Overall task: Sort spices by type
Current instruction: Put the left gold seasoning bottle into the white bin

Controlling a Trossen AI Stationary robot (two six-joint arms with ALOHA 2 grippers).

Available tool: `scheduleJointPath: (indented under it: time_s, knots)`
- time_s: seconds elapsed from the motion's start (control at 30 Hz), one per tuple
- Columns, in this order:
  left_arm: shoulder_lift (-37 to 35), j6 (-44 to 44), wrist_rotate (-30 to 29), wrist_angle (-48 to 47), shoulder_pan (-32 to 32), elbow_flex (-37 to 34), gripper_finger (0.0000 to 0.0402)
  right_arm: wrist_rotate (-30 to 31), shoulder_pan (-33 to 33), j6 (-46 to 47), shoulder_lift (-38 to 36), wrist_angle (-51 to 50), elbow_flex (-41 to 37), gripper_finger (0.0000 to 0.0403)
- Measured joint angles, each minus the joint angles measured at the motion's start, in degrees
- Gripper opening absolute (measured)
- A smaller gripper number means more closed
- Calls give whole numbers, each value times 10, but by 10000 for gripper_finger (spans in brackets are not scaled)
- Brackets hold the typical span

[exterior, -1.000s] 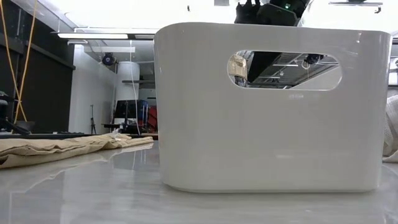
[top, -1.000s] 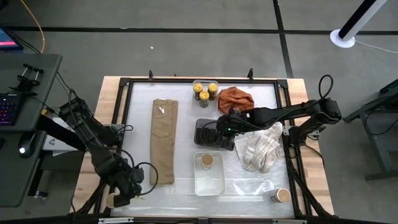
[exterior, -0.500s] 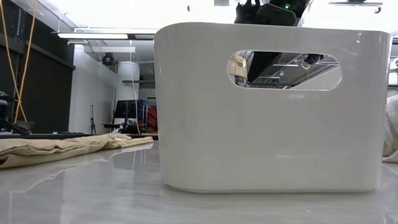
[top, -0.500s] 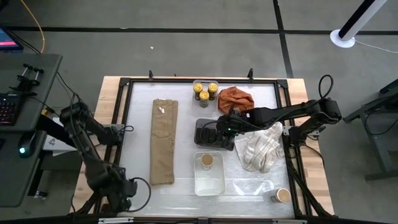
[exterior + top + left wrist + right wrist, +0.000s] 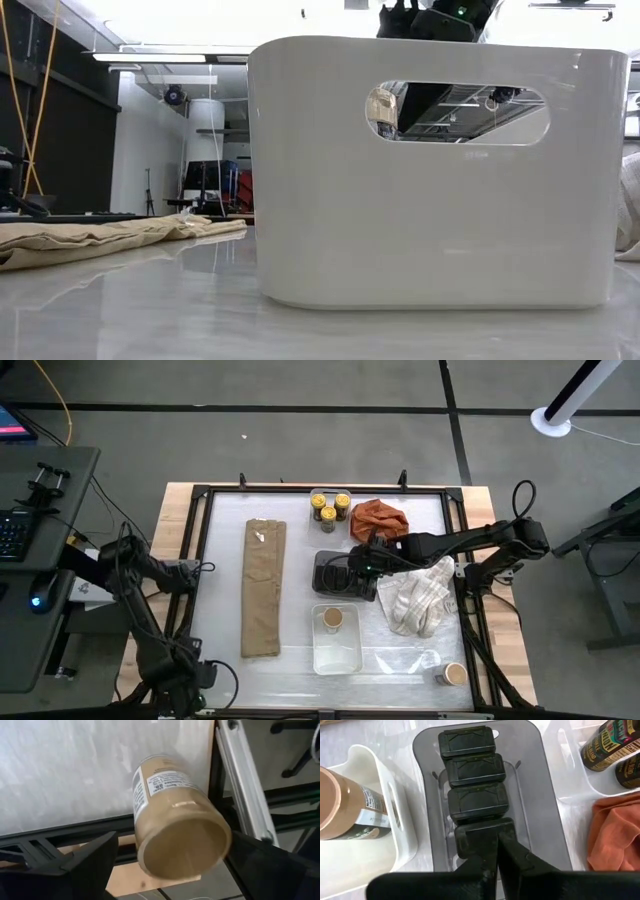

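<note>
A tan-topped tub [image 5: 180, 820] stands on the white mat at the table's near left corner. My left gripper [image 5: 175, 840] hangs open over it, one finger on either side; in the high view the gripper [image 5: 185, 685] hides the tub. My right gripper [image 5: 496, 837] is shut above a row of dark tins [image 5: 475, 770] in the grey tray [image 5: 335, 575]. Yellow-lidded jars [image 5: 330, 507] stand in a clear tray at the far side. A second tub [image 5: 333, 618] stands in the white tray [image 5: 335, 650], and another tub [image 5: 455, 675] stands near the right corner. My left gripper's fingers point steeply down beside the tub's wall; one finger [image 5: 250, 855] meets the tub's rim in the picture, and I cannot tell whether it touches. My right gripper's shut fingertips lie over the nearest tin's top [image 5: 470, 837], slanting down from the right; whether they touch it cannot be told.
A folded tan cloth [image 5: 263, 588] lies left of centre, an orange cloth [image 5: 378, 518] at the far right, a striped white cloth [image 5: 420, 595] under my right arm. A black frame [image 5: 200, 560] rims the mat. The white tray's wall [image 5: 430, 170] fills the low view.
My left gripper has swung toward the table's near left corner and come down over the tan-topped tub, rolling at the wrist, its fingers staying open. The tub has not moved.
</note>
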Motion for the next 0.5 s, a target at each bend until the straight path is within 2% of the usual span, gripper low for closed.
scheduleJointPath:
  time_s: [0.37,0.5]
  knots:
    - [38,-16,7,0,0,0,367,1,0,0,0,0,0,0]
    - [37,-23,9,0,0,0,343,1,0,0,0,0,0,0]
